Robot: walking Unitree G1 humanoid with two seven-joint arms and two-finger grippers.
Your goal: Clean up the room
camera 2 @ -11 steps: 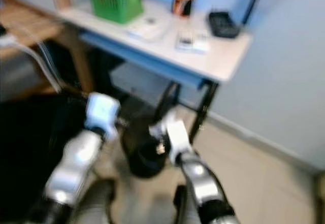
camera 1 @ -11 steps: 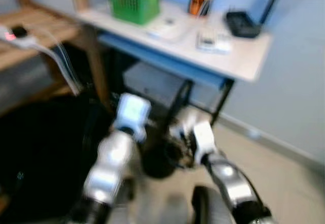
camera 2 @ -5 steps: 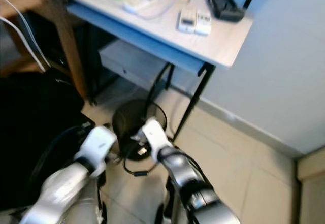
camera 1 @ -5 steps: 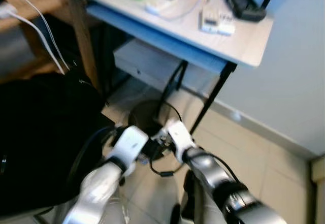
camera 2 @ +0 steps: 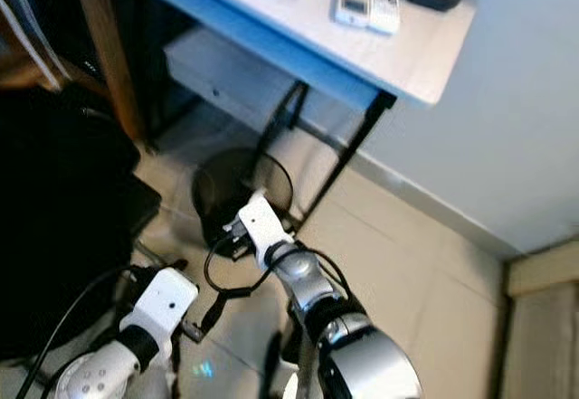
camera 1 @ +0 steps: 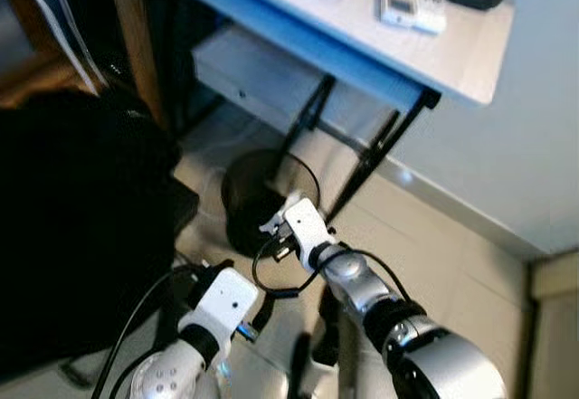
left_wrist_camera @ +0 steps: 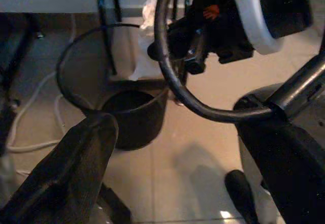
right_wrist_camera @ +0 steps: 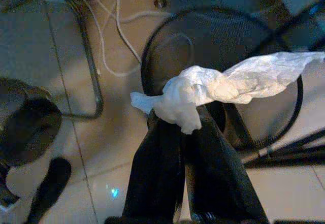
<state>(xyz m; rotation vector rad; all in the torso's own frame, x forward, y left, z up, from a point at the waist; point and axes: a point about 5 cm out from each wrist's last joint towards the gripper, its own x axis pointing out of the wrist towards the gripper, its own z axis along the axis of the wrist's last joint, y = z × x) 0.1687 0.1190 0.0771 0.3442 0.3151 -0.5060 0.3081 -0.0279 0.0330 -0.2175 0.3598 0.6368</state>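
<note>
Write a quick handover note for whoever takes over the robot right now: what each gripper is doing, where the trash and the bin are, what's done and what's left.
Right gripper: shut on a crumpled white tissue, held out over the black mesh bin.
Left gripper: low and nearer the robot, holding nothing that can be seen; one black finger points toward the bin.
Bin: on the tiled floor under the desk, beside its black leg; white cables lie on the floor next to it.
Done: tissue picked up and carried to the bin.
Left: open the right gripper so the tissue drops in, then look for other litter.
</note>
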